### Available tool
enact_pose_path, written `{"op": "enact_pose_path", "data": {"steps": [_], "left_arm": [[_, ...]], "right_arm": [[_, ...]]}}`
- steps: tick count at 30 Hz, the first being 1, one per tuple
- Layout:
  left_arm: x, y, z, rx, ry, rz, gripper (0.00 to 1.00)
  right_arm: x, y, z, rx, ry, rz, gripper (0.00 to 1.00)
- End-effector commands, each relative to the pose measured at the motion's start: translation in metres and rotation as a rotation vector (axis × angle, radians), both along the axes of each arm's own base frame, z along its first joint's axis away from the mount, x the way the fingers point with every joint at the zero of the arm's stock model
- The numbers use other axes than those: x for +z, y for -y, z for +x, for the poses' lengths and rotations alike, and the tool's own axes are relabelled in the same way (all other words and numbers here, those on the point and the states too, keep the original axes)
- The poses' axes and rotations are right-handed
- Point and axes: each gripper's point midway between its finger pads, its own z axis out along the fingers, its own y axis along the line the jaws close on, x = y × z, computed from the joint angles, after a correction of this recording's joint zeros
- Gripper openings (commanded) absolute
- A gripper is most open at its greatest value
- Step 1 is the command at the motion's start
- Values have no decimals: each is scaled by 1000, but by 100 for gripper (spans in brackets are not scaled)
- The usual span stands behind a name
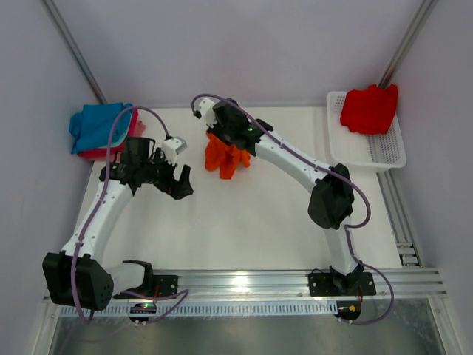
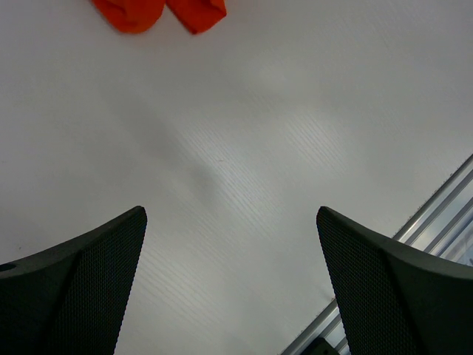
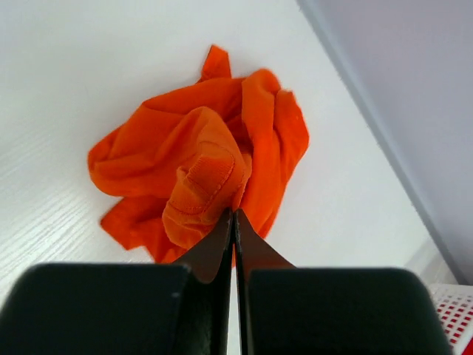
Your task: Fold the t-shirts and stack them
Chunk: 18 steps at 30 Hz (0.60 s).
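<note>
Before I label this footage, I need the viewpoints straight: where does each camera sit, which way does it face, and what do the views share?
Top external: above and behind the bases, facing down on the table; left arm and right arm show whole.
Left wrist: faces down at bare table; the open left gripper frames the bottom corners.
Right wrist: faces down past the shut right gripper pinching the orange shirt.
Shared: all three show the orange shirt.

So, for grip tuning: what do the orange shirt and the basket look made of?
The orange shirt looks like soft matte knit cloth, probably cotton: loose folds, ribbed band. The basket looks like white rigid plastic: straight walls of fine mesh.
</note>
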Motion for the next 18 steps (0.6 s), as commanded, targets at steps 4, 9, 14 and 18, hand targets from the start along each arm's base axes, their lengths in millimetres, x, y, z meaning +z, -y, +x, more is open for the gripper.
{"op": "enact_pose_path", "data": {"steps": [4,9,14,18], "left_arm": [[12,3,6,-4,61,-30,99],[13,2,5,-1,65,-29,99],[13,1,5,4,68,-29,99],[13,2,5,2,67,-35,99]], "right_arm": [[124,-10,-28,53,123,149,3],[163,-23,-67,180,93,218,3],[164,4,-85,192,57,190,3],[162,72,-54,-22,206,45,3]]}}
